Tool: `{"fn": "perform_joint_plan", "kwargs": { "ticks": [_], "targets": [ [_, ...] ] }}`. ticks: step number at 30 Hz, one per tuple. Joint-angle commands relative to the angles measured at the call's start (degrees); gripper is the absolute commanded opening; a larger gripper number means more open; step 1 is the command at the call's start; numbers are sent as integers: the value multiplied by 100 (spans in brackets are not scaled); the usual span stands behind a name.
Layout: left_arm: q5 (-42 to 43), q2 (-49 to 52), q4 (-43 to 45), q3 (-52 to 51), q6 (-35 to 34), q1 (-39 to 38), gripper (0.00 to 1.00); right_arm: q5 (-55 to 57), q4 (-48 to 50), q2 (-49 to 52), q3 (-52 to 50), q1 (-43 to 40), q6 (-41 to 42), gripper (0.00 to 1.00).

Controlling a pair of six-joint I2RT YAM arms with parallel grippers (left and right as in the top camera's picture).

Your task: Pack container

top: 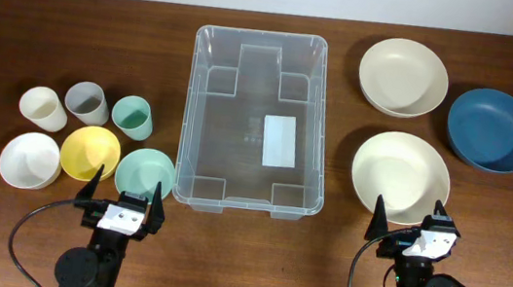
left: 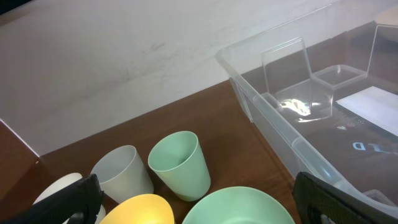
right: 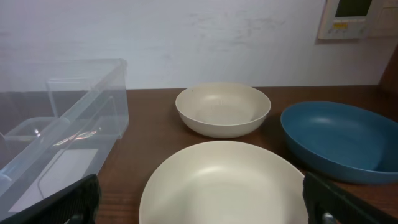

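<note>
The clear plastic container (top: 255, 119) stands empty at the table's middle, a white label on its bottom; it also shows in the left wrist view (left: 311, 118) and the right wrist view (right: 56, 130). Left of it stand a cream cup (top: 43, 108), a grey cup (top: 87, 102), a green cup (top: 131, 116), a white bowl (top: 30, 160), a yellow bowl (top: 90, 152) and a green bowl (top: 144, 173). Right of it lie two cream bowls (top: 403, 76) (top: 400, 173) and a blue bowl (top: 494, 129). My left gripper (top: 123, 196) is open and empty just in front of the green bowl. My right gripper (top: 409, 217) is open and empty at the near cream bowl's front edge.
A white wall runs behind the table's far edge (right: 186, 37). A wall panel (right: 348, 18) hangs at the upper right in the right wrist view. Black cables (top: 25, 228) trail beside each arm base at the table's front.
</note>
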Motion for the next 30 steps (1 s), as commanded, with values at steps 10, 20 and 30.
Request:
{"fn": "perform_joint_plan", "kwargs": {
  "ticks": [10, 20, 30],
  "targets": [
    [39, -44, 9, -42, -39, 9, 100, -33, -31, -66, -26, 26, -39, 99],
    [39, -44, 9, -42, -37, 9, 100, -33, -31, -66, -26, 26, -37, 99],
    [44, -44, 13, -39, -37, 9, 100, -96, -13, -61, -26, 26, -37, 99]
  ]
}}
